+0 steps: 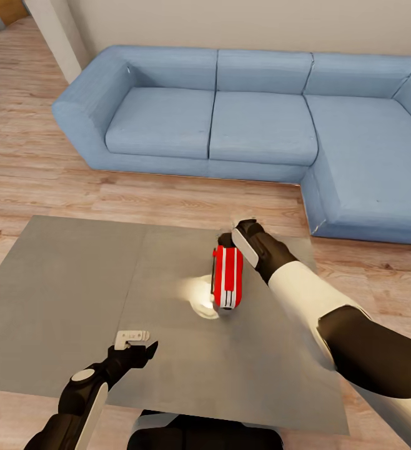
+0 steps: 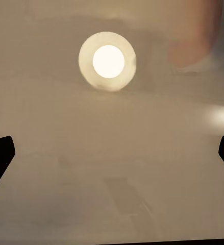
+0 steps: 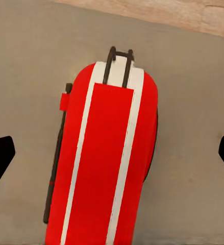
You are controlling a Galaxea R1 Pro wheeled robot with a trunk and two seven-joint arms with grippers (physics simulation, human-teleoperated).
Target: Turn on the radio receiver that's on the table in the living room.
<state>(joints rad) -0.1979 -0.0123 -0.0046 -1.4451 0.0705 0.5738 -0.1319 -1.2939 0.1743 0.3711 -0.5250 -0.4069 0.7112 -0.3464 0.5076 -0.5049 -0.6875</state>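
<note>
Nearest me, my left gripper [image 1: 135, 354] hangs released over the near part of the table [image 1: 62, 294], well apart from the target. Further out, the radio receiver [image 1: 227, 277] lies right of the table's centre, long axis running near-to-far, glossy red with white stripes and a thin black handle. My right gripper [image 1: 238, 232] sits at its far end, jaws spread and empty; contact, I think, hasn't happened.
</note>
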